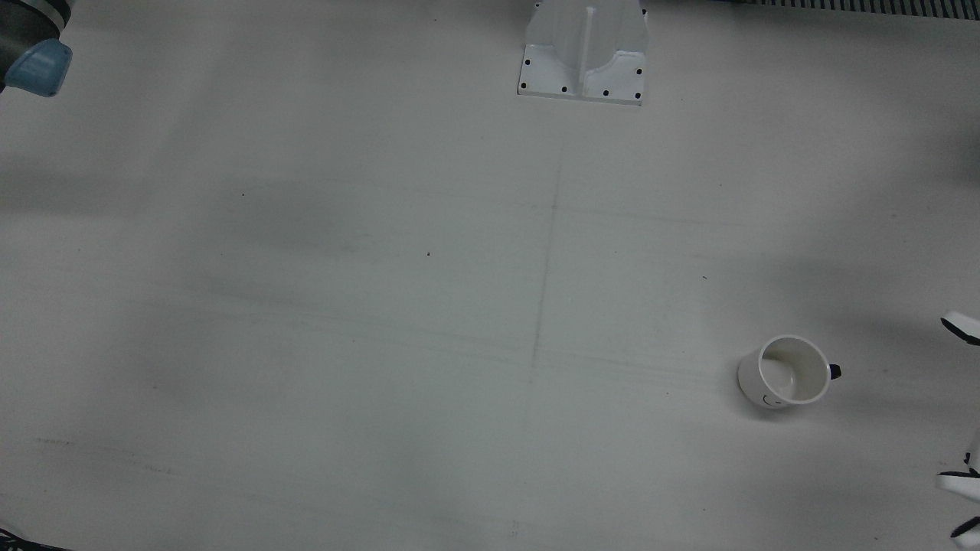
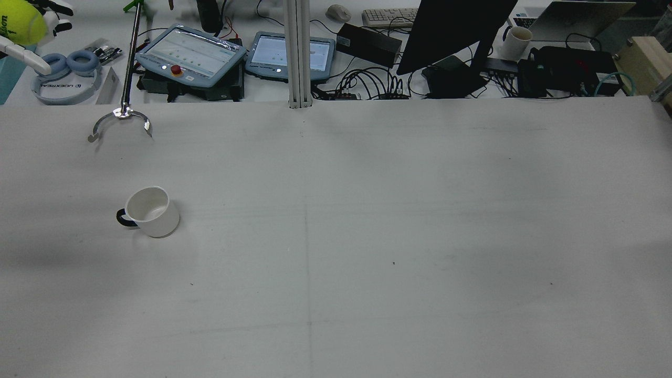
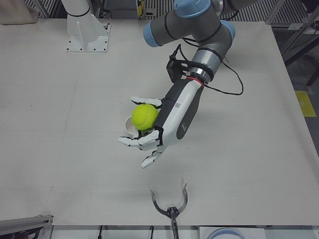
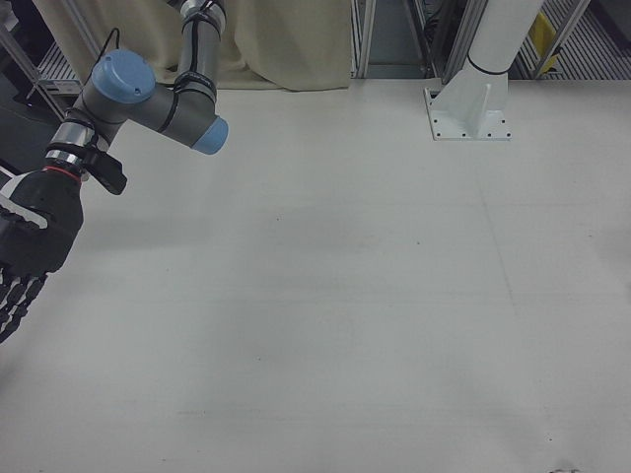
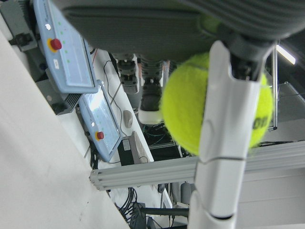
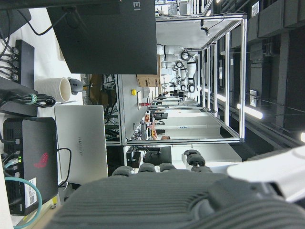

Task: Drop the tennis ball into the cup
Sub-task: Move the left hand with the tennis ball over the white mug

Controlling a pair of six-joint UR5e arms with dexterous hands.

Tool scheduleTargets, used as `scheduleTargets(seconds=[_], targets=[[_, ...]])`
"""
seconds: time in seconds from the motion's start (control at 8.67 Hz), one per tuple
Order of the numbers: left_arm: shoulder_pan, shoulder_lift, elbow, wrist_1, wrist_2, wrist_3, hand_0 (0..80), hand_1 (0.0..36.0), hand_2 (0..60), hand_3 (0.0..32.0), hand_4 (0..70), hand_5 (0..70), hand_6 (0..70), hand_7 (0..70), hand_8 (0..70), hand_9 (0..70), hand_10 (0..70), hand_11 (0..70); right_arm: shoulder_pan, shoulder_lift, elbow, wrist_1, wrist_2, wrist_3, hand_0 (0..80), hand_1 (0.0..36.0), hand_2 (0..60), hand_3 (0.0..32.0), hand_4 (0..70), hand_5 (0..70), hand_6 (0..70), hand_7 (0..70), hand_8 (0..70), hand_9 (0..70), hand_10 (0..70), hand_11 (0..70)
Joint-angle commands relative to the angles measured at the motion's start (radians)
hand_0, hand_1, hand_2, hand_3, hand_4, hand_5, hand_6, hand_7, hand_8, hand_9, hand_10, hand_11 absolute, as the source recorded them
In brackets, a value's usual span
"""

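My left hand [image 3: 167,122] is held up over the table, closed on a yellow tennis ball [image 3: 145,116]. The ball also shows in the rear view [image 2: 20,22] at the top left corner and in the left hand view [image 5: 186,112] with a finger [image 5: 228,119] across it. The white cup [image 2: 149,211] with a dark handle stands upright and empty on the table; it also shows in the front view [image 1: 787,371]. In the left-front view the cup [image 3: 129,126] shows partly behind the ball. My right hand [image 4: 28,251] hangs off to the side, fingers extended, empty.
A metal claw-shaped stand [image 2: 122,118] sits at the table's far edge beyond the cup. A white arm pedestal [image 1: 583,53] is bolted on the robot's side. A desk with teach pendants [image 2: 191,52], cables and a monitor [image 2: 451,31] lies past the table.
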Motion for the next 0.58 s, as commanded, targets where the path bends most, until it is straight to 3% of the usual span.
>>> scheduleTargets(seconds=[0.0, 0.12, 0.23, 0.35, 0.46], targets=[[0.104, 0.084, -0.008, -0.061, -0.004, 0.025, 65.2, 19.9, 0.0, 0.0, 39.8, 15.9, 58.2, 70.0, 48.1, 68.0, 8.9, 14.3, 0.000, 0.000, 0.000, 0.000, 0.000, 0.000, 0.0, 0.0, 0.0, 0.0, 0.0, 0.0, 0.0, 0.0, 0.0, 0.0, 0.0, 0.0], [0.110, 0.094, -0.009, -0.075, -0.004, 0.033, 64.6, 19.4, 0.0, 0.0, 39.6, 17.4, 63.8, 70.0, 49.2, 67.9, 9.1, 14.5, 0.000, 0.000, 0.000, 0.000, 0.000, 0.000, 0.0, 0.0, 0.0, 0.0, 0.0, 0.0, 0.0, 0.0, 0.0, 0.0, 0.0, 0.0], [0.148, 0.097, -0.006, -0.078, -0.006, 0.034, 63.1, 19.4, 0.0, 0.0, 39.0, 14.8, 53.7, 70.0, 47.2, 67.9, 9.0, 14.3, 0.000, 0.000, 0.000, 0.000, 0.000, 0.000, 0.0, 0.0, 0.0, 0.0, 0.0, 0.0, 0.0, 0.0, 0.0, 0.0, 0.0, 0.0], [0.174, 0.097, -0.006, -0.080, -0.007, 0.054, 62.0, 19.3, 0.0, 0.0, 38.3, 14.7, 53.5, 70.0, 47.1, 67.6, 8.9, 14.1, 0.000, 0.000, 0.000, 0.000, 0.000, 0.000, 0.0, 0.0, 0.0, 0.0, 0.0, 0.0, 0.0, 0.0, 0.0, 0.0, 0.0, 0.0], [0.176, 0.097, -0.006, -0.080, -0.006, 0.056, 62.0, 20.2, 0.0, 0.0, 38.2, 13.2, 45.0, 70.0, 45.3, 67.3, 8.8, 14.0, 0.000, 0.000, 0.000, 0.000, 0.000, 0.000, 0.0, 0.0, 0.0, 0.0, 0.0, 0.0, 0.0, 0.0, 0.0, 0.0, 0.0, 0.0]])
